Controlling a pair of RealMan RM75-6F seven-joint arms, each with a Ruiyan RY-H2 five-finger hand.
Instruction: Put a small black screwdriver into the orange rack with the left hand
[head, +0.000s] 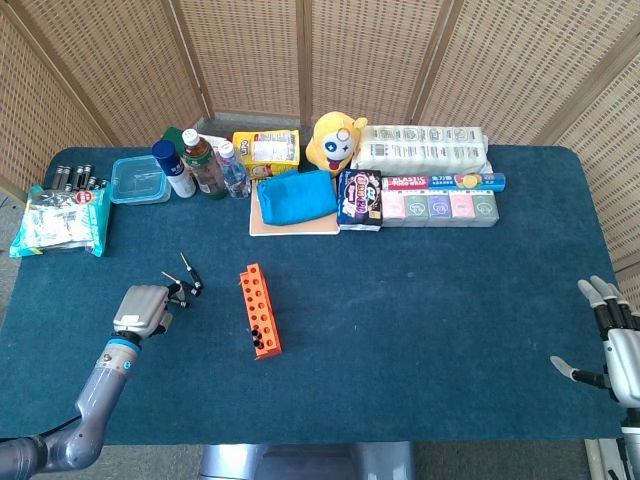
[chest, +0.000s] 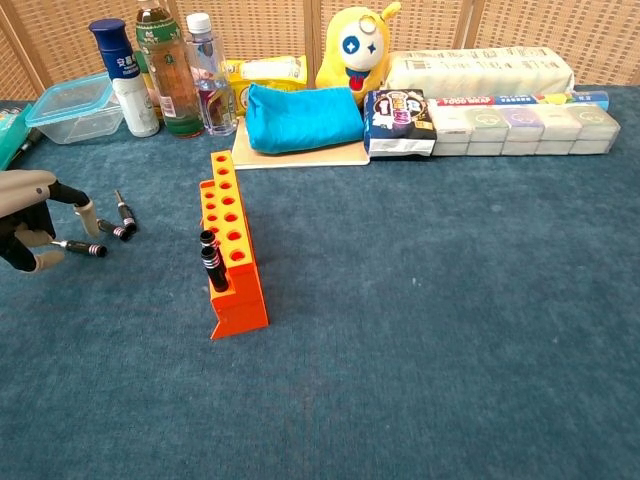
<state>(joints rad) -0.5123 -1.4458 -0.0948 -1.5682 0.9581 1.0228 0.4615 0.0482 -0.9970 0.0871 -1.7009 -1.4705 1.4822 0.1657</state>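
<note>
We see the left robot hand low over the blue tabletop at its left side, fingers curled down around the shaft end of a small black screwdriver that lies flat on the cloth. Whether the fingers actually pinch it or only rest against it we cannot tell from either view. In the head view the same hand sits just left of the loose screwdrivers. Two more screwdrivers lie close beside the first, a little farther from the hand, one angled toward the bottles.

The orange rack stands upright to the right of the screwdrivers, well apart from the hand, and two black handles already stick up from holes at its near end.

The right robot hand shows only in the head view, at the far right edge of the tabletop, fingers spread and holding nothing.

Along the back of the tabletop we see a clear plastic box, bottles, a blue cloth bundle on a board, a yellow plush toy and a row of small pastel boxes.
</note>
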